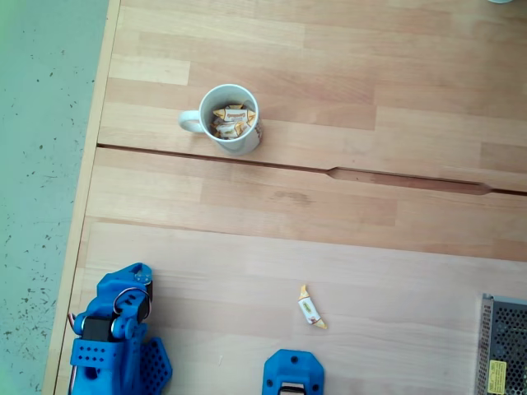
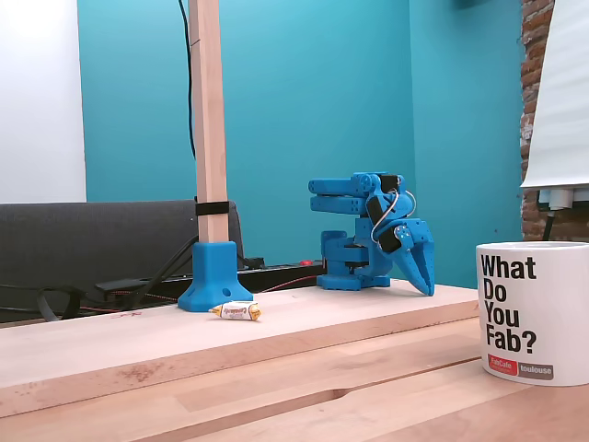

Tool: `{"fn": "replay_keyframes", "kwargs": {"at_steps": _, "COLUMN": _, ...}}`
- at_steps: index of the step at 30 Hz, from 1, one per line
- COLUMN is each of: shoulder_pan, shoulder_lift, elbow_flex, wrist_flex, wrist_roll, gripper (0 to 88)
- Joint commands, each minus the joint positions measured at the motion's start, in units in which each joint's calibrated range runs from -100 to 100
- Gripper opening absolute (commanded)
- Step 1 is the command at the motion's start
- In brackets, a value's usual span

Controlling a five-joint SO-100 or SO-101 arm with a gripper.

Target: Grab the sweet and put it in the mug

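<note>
Wooden table (image 1: 395, 247), sweet (image 1: 310, 307) well apart from folded pincer (image 2: 425, 276)

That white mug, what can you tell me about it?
The mug is round, white and glossy, like ceramic, and stands upright on the wooden table. Seen from above, its small loop handle points left, and several wrapped sweets lie inside. From the side, it reads "What Do You Fab?" in black, with a small red label below. Nothing else touches it.

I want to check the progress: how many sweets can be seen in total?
About 3: one sweet lies alone on the table, near the blue post base; at least two more sweets sit inside the mug. Others may be hidden beneath them.
</note>
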Motion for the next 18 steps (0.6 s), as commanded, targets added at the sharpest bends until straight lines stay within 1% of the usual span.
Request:
{"fn": "replay_keyframes", "kwargs": {"at_steps": 1, "shoulder_pan": 0.36, "shoulder_lift": -0.19, "elbow_flex": -0.71, "wrist_flex": -0.47, "wrist_roll": -0.10, "gripper": 0.0}}
{"fn": "replay_keyframes", "kwargs": {"at_steps": 4, "shoulder_pan": 1.74, "shoulder_lift": -0.28, "elbow_flex": -6.15, "wrist_flex": -0.55, "wrist_roll": -0.15, "gripper": 0.0}}
{"fn": "replay_keyframes", "kwargs": {"at_steps": 9, "shoulder_pan": 7.26, "shoulder_lift": 0.84, "elbow_flex": -18.19, "wrist_flex": 0.50, "wrist_roll": 0.39, "gripper": 0.0}}
{"fn": "replay_keyframes", "kwargs": {"at_steps": 12, "shoulder_pan": 9.66, "shoulder_lift": 1.10, "elbow_flex": -22.39, "wrist_flex": 0.82, "wrist_roll": 0.78, "gripper": 0.0}}
{"fn": "replay_keyframes", "kwargs": {"at_steps": 18, "shoulder_pan": 15.62, "shoulder_lift": 7.72, "elbow_flex": -27.65, "wrist_flex": 6.63, "wrist_roll": 4.93, "gripper": 0.0}}
